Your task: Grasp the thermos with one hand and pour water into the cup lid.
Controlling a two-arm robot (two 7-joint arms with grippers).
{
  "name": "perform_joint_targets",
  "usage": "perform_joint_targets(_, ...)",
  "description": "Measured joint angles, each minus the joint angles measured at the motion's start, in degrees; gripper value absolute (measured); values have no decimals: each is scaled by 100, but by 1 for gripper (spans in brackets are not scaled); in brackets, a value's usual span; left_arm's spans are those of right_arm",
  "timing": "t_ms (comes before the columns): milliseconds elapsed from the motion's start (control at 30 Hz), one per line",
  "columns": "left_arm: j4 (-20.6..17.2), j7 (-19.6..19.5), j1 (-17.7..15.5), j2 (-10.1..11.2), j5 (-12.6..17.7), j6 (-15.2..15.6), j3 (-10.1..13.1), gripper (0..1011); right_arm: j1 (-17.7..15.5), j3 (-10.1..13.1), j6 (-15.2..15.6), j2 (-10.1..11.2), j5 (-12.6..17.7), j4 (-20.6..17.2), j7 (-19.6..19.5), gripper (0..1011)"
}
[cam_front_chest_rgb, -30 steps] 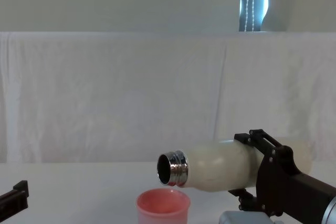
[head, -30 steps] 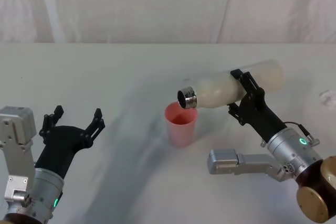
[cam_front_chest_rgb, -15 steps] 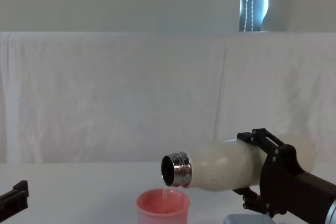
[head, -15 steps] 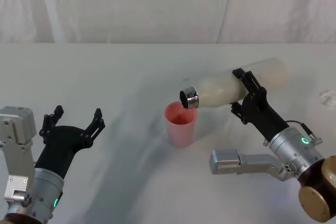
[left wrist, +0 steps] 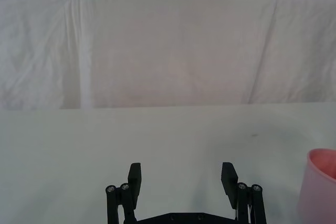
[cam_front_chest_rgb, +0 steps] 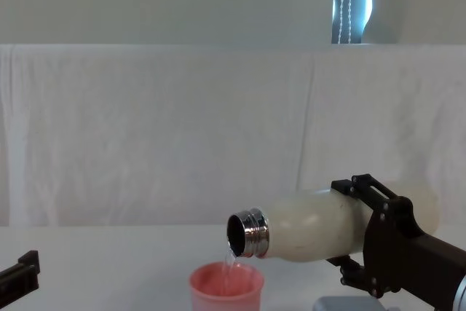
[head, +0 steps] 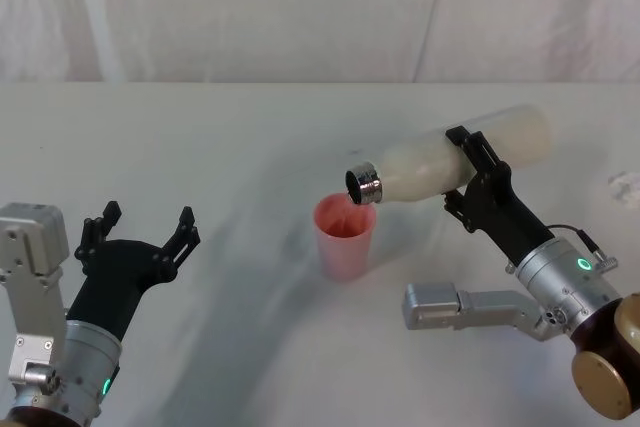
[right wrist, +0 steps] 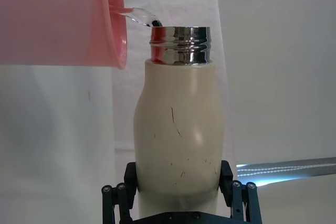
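The cream-white thermos (head: pixel 430 165) lies nearly level in the air, base raised and silver neck tipped down over the cup lid (head: pixel 345 239). My right gripper (head: pixel 462 172) is shut around the thermos's middle. The salmon-pink cup lid stands upright on the table at the centre. In the chest view a thin stream of water (cam_front_chest_rgb: pixel 231 256) falls from the thermos (cam_front_chest_rgb: pixel 313 227) into the cup lid (cam_front_chest_rgb: pixel 226 289). The right wrist view shows the gripper (right wrist: pixel 178 174) clamping the thermos (right wrist: pixel 178 135), with water crossing to the cup lid (right wrist: pixel 58 19). My left gripper (head: pixel 146 219) rests open at the near left.
A white cloth covers the table (head: pixel 250 137), with a white drape behind it. A grey link of my right arm (head: pixel 460 305) hangs low just right of the cup lid. A small pale scrap (head: pixel 625 187) lies at the far right edge.
The thermos has tipped further, its base rising and its neck shifting slightly right. Water now streams out. The left arm has not moved.
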Motion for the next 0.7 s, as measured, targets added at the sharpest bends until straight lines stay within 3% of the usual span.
perform_joint_targets(700, 0, 0, 0, 0, 0, 0, 0, 1001, 57, 3, -7, 7, 14, 37, -14, 957)
